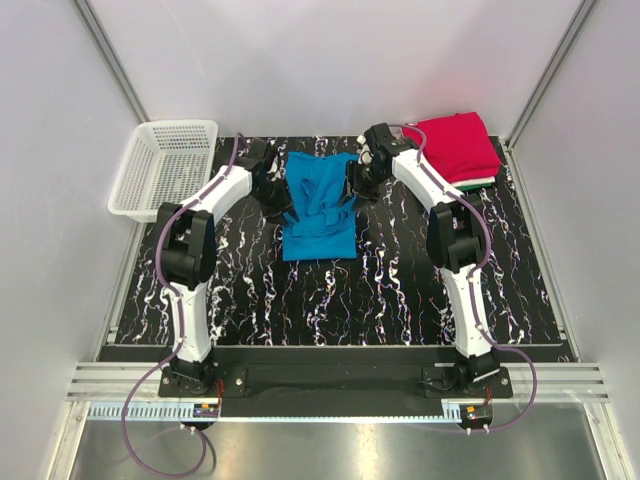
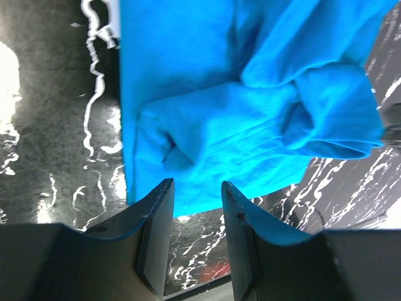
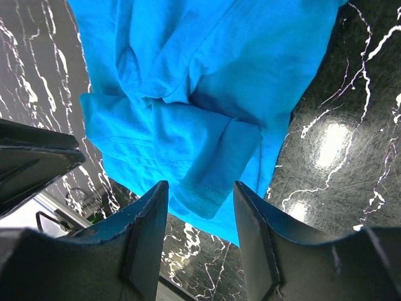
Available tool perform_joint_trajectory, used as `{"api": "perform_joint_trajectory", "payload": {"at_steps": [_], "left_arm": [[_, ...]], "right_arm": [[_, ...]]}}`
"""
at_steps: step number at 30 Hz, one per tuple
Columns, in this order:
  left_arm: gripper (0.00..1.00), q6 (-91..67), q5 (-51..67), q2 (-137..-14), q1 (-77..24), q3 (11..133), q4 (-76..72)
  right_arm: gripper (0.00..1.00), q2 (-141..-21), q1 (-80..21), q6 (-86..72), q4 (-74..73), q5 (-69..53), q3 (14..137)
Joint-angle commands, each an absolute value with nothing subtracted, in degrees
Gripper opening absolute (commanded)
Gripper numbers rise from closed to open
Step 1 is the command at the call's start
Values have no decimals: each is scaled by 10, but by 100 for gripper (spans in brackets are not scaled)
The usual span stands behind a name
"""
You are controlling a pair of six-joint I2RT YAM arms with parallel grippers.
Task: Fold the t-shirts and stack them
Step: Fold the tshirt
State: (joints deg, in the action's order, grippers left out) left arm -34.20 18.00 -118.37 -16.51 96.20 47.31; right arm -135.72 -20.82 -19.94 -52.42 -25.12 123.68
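Note:
A bright blue t-shirt lies half folded and rumpled at the back middle of the black marbled table, its sleeves turned inward. My left gripper hovers at its left edge; in the left wrist view the blue cloth lies just beyond the gripper, which is open and holds nothing. My right gripper stands at the shirt's right edge. It is open and empty, with a folded sleeve just past its tips. A stack of folded t-shirts, red on top with green and white edges below, sits back right.
A white plastic mesh basket stands at the back left, off the table's corner. The dark marbled table stretches toward the arm bases. White walls with metal rails enclose the back and sides.

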Motion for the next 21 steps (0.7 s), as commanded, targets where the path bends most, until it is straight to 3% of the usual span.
{"api": "perform_joint_trajectory", "payload": {"at_steps": [1, 21], "left_arm": [[40, -345, 185, -1202, -174, 1003, 466], [40, -335, 176, -1209, -175, 1010, 477]], "right_arm": [[53, -1339, -207, -184, -519, -260, 1229], [53, -1346, -200, -179, -519, -261, 1226]]}}
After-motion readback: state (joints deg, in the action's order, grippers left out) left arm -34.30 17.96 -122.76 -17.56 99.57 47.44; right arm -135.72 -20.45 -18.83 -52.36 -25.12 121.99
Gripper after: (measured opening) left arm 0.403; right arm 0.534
